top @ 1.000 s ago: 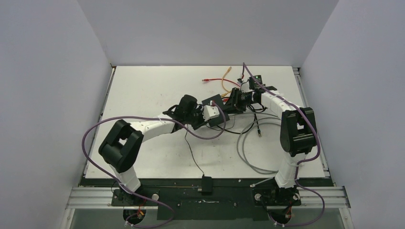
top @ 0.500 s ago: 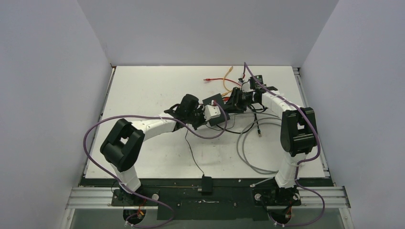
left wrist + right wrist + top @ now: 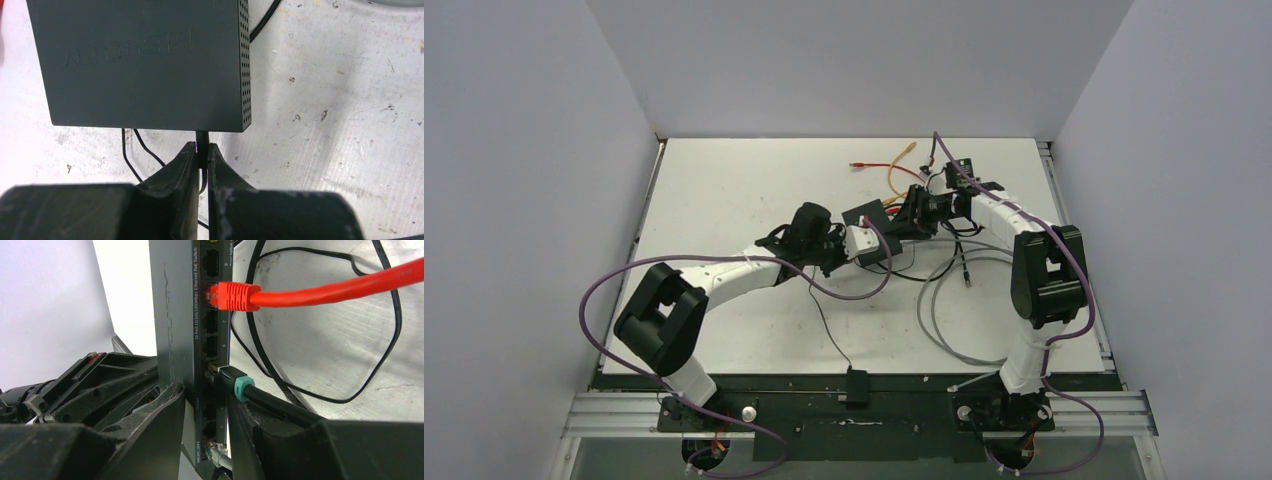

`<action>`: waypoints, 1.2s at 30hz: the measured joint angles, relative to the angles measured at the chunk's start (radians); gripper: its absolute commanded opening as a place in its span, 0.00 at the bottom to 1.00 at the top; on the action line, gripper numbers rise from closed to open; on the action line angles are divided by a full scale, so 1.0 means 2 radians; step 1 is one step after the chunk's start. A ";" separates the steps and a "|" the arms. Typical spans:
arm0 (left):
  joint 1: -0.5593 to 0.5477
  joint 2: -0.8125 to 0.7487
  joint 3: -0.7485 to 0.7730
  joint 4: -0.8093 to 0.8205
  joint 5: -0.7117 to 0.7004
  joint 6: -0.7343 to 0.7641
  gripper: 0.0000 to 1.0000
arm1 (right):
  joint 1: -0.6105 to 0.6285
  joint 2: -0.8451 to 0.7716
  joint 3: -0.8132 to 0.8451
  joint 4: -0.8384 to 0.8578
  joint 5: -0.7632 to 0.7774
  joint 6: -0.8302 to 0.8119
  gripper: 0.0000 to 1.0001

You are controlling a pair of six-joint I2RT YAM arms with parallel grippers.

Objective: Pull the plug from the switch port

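- Only the left wrist view: left tool [image 3: 201,152] pinched a thin black cable [image 3: 201,137] beside the switch [image 3: 140,60] on the counter [image 3: 340,100].
- Only the right wrist view: right tool [image 3: 205,425] clamped the switch, red plug [image 3: 232,294] inserted.
- Left elbow [image 3: 659,320] had swung outward.

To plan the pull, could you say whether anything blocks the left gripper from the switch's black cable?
Nothing visible does: the left gripper is shut on the thin black cable right beside the switch.
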 measured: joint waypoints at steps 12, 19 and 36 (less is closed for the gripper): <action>0.012 -0.027 -0.016 -0.011 0.003 0.003 0.00 | 0.000 -0.002 0.000 0.001 -0.009 -0.002 0.05; 0.033 -0.035 -0.032 -0.041 -0.011 0.004 0.00 | -0.013 -0.002 0.000 0.000 0.022 -0.009 0.05; 0.082 -0.051 -0.035 -0.067 -0.041 -0.048 0.00 | -0.015 -0.002 0.000 0.000 0.025 -0.011 0.05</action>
